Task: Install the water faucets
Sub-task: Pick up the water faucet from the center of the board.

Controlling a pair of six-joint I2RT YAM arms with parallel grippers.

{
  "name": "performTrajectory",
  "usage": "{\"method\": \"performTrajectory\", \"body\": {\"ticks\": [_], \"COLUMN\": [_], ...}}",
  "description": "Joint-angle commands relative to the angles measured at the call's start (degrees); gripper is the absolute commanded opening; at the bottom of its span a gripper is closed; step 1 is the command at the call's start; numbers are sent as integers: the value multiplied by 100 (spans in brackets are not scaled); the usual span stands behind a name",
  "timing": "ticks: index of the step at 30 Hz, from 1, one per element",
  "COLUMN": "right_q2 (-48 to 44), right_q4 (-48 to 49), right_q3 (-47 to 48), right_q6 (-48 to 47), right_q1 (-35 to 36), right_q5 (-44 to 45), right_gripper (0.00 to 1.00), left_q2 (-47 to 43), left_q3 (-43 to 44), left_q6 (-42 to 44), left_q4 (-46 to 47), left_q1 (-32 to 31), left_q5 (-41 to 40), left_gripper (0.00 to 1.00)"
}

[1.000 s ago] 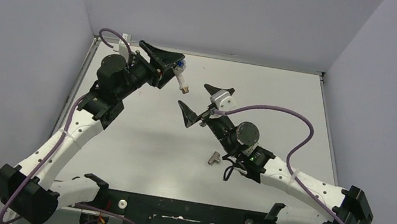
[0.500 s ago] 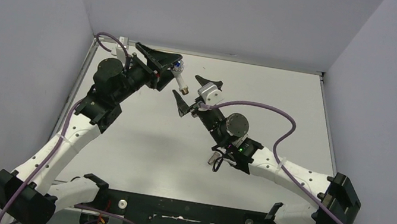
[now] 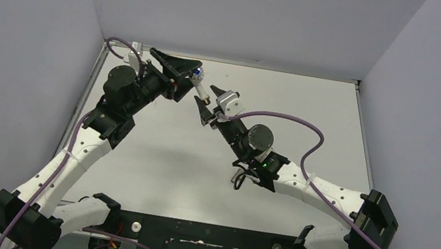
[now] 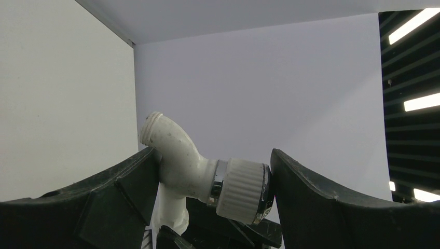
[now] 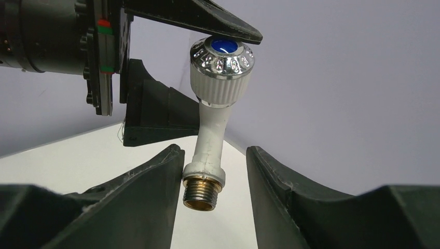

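Note:
A water faucet, white with a chrome knob bearing a blue dot, hangs in the air over the far left of the table. My left gripper is shut on it; in the left wrist view the faucet is clamped between body and knob by the left gripper. In the right wrist view the faucet points its brass threaded end down between the fingers of my right gripper. The left finger is at the collar, and a gap remains on the right. My right gripper is open.
A small grey metal fitting lies on the white table, partly hidden beside the right arm's wrist. Grey walls close the table on the left, back and right. A black rail runs along the near edge.
My right arm has moved up and left to the faucet's threaded end, and its jaws have narrowed around it. The left gripper has held the faucet almost still.

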Motion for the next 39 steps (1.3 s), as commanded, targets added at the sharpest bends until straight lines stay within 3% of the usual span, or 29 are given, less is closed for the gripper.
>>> {"method": "performTrajectory", "body": {"ticks": [1, 5, 9, 15, 19, 21, 24, 29, 30, 31, 32, 39], "right_q2": [35, 83, 113, 125, 112, 78, -34, -330, -384, -444, -498, -833], "right_q4": [318, 304, 280, 202, 28, -121, -268, -695, -791, -885, -963, -1233], "right_q3": [304, 296, 305, 348, 444, 526, 613, 788, 827, 865, 887, 840], "right_q6": [-54, -46, -45, -23, -1, 21, 119, 487, 596, 737, 840, 1473], "right_q1": [-27, -21, -19, -25, -27, -27, -37, -122, -163, -202, -258, -621], "right_q5": [165, 224, 272, 271, 176, 140, 148, 139, 166, 168, 169, 136], "right_gripper": [48, 60, 59, 46, 25, 15, 4, 0, 0, 0, 0, 0], "left_q2": [-190, -200, -203, -217, -222, -232, -228, -162, -141, -123, -105, -72], "left_q3": [84, 108, 105, 103, 120, 125, 154, 310, 363, 387, 405, 519], "left_q6": [-52, -56, -56, -50, 19, 60, 168, 507, 568, 620, 661, 945], "left_q4": [524, 533, 524, 524, 449, 436, 392, 187, 161, 149, 157, 87], "left_q1": [-26, -25, -25, -25, -29, -24, -20, -11, -7, -8, -8, 59], "left_q5": [85, 86, 86, 86, 69, 69, 97, 203, 239, 270, 311, 454], "left_gripper": [0, 0, 0, 0, 0, 7, 26, 63, 78, 84, 88, 90]}}
